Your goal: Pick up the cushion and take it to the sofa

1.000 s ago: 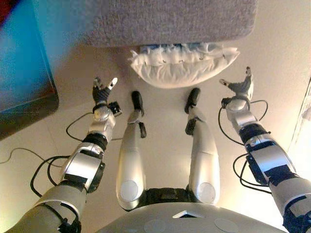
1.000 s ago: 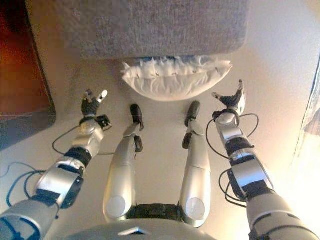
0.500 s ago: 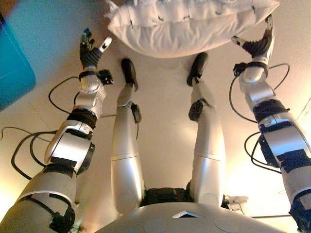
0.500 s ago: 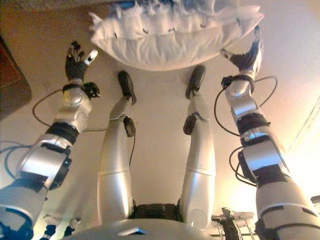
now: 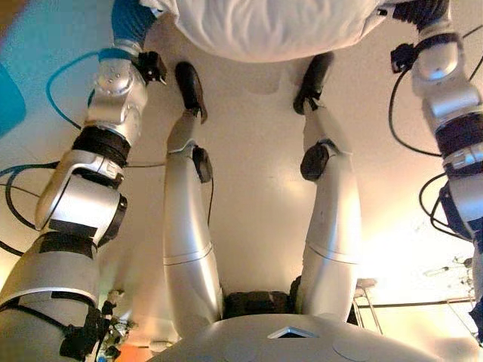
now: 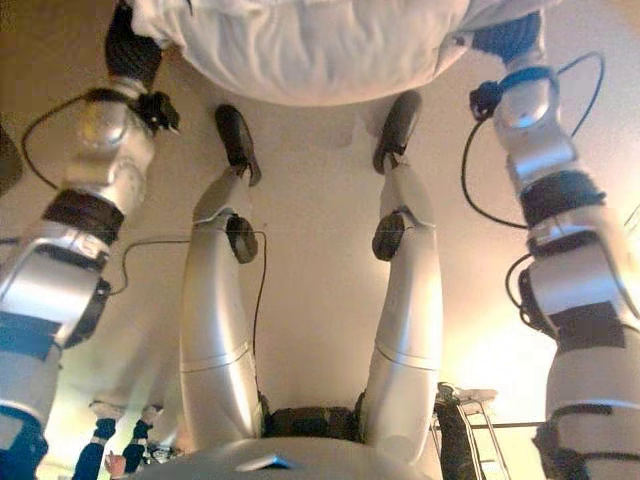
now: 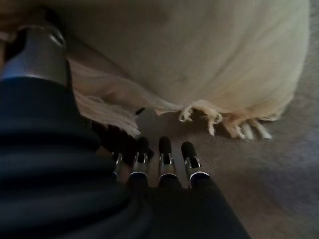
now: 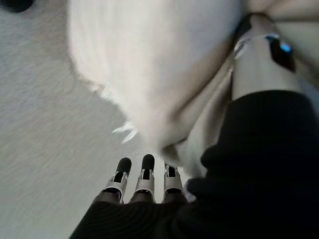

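The white fringed cushion [image 5: 272, 26] lies on the floor at the top of the eye views, in front of my feet. My left hand [image 5: 130, 19] is at its left end and my right hand [image 6: 505, 35] at its right end. In the left wrist view my left hand's fingers [image 7: 167, 159] are straight by the fringed edge of the cushion [image 7: 209, 59], with the thumb on the cushion's other side. In the right wrist view my right hand's fingers [image 8: 144, 174] are straight beside the cushion [image 8: 149, 64], the thumb apart across it. The sofa does not show in the eye views.
A grey textured surface [image 8: 35, 99] shows past the cushion in the wrist views. A blue object [image 5: 7, 98] is at the left edge. A person's legs [image 6: 100, 440] show at the lower left behind me. A metal frame [image 5: 366, 290] stands at the lower right.
The camera has tipped down and forward, so the sofa has left the view. Both hands have moved from beside the cushion to its two ends.
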